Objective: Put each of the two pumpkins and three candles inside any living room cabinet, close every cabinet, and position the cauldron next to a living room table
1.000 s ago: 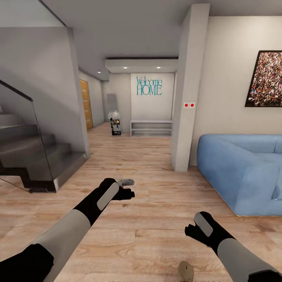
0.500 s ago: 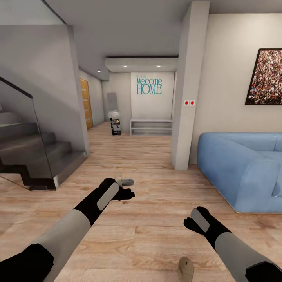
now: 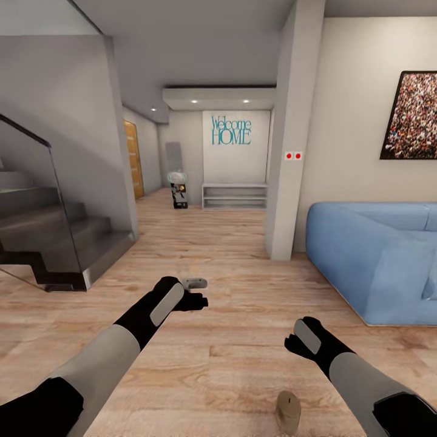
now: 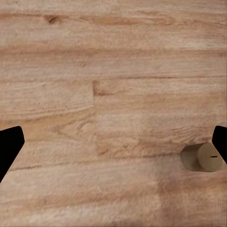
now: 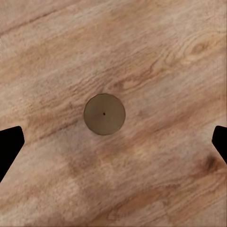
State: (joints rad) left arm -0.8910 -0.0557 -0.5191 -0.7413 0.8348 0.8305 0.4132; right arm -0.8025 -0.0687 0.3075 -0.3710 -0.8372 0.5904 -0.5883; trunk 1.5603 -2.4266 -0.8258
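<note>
One candle (image 3: 287,413), a stubby tan cylinder, stands upright on the wood floor just in front of me. My right gripper (image 3: 297,345) hangs above the floor a little beyond it, pointing down and open. The right wrist view looks straight down on the candle's round top (image 5: 104,114), which lies between the spread fingertips (image 5: 9,144) with wide gaps on both sides. My left gripper (image 3: 199,292) is held out over bare floor, open and empty. In the left wrist view the candle (image 4: 201,157) sits close to one fingertip (image 4: 220,142).
A blue sofa (image 3: 376,267) stands at the right under a framed picture (image 3: 416,118). A white pillar (image 3: 291,152) rises beside it. Stairs with a glass rail (image 3: 48,237) fill the left. A low shelf (image 3: 234,197) closes the hallway's far end.
The whole view has shifted slightly, so more of the candle now shows at the lower edge. My right gripper has moved a little forward and inward. The left arm holds its pose.
</note>
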